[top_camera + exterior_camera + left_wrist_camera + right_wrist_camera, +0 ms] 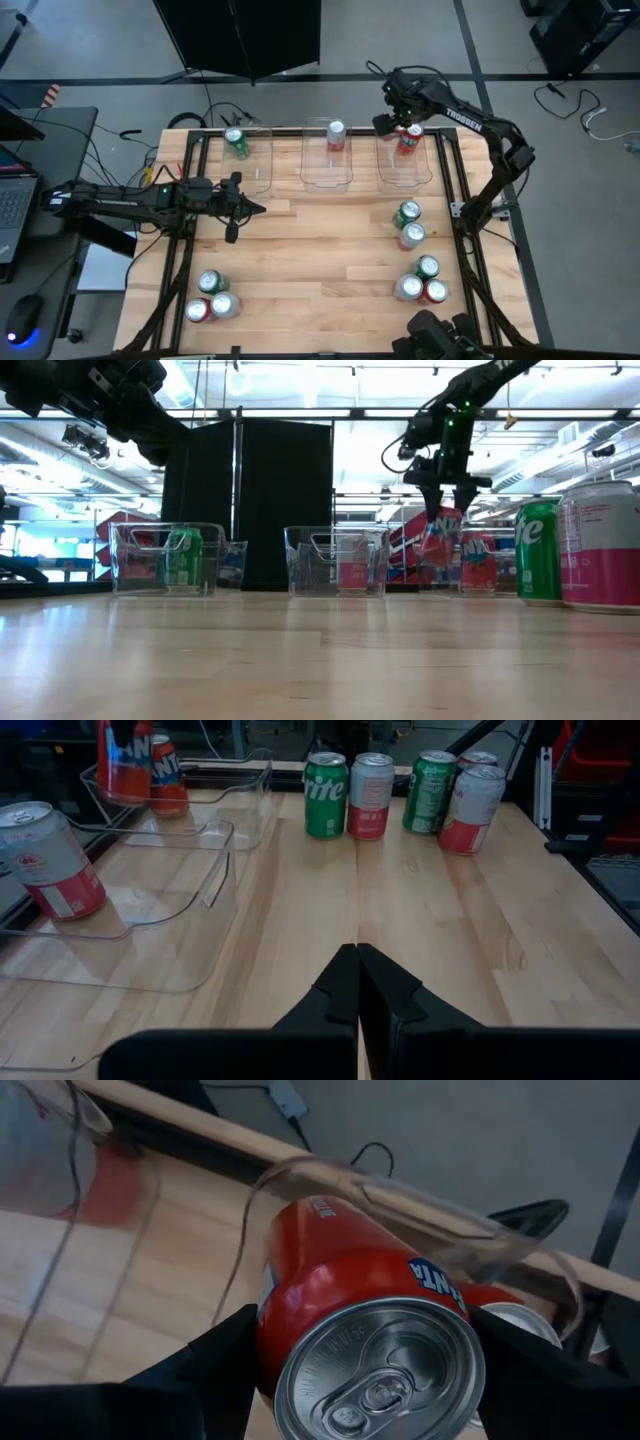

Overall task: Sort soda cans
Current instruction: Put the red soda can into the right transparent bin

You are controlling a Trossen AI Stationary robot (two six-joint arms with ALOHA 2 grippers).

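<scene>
**Red can held over the right-hand bin**

Red aluminium fills the right wrist view: the right gripper (375, 1370) has its two fingers clamped on either side of a red soda can (345, 1295), held at the clear right bin (405, 165) along the table's far edge. A second red can (520, 1315) stands in that bin just beside it. The middle bin (327, 165) holds one silver-white can (336, 135), the left bin (250, 160) one green can (236, 143).

The left gripper (250, 208) hovers over the bare wooden table (310, 250) near the left bin — fingers pressed fully together, nothing between them.

Unsorted cans wait in clusters: three at the near left corner (212, 298), a green and a silver-white pair (408, 224) on the right side, and three more (421, 283) nearer the right front edge.
</scene>
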